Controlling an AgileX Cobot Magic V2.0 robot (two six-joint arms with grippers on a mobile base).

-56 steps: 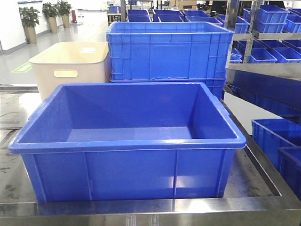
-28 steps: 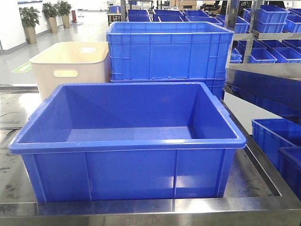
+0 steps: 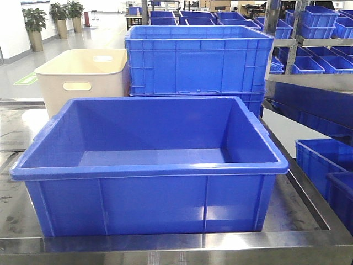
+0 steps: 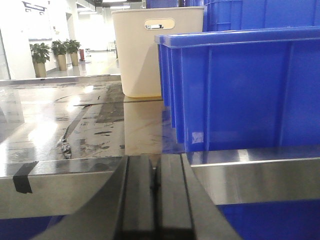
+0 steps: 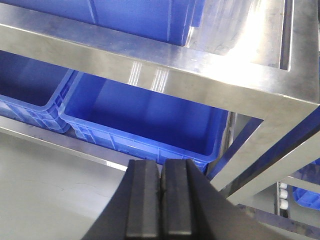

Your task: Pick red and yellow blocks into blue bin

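Blue bin (image 3: 149, 201): one, on steel table (image 3: 165, 243). One beige tub (image 3: 83, 77) behind. Both grippers' jaws closed, gripping nothing.

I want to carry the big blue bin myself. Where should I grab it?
Grab the blue bin under its thick rolled rim, one hand on each short end. The rim sticks out all the way round like a lip, while the walls below are smooth and slope inward, so hands would probably slip there. Coming from the left looks easier: the steel table is bare on that side.
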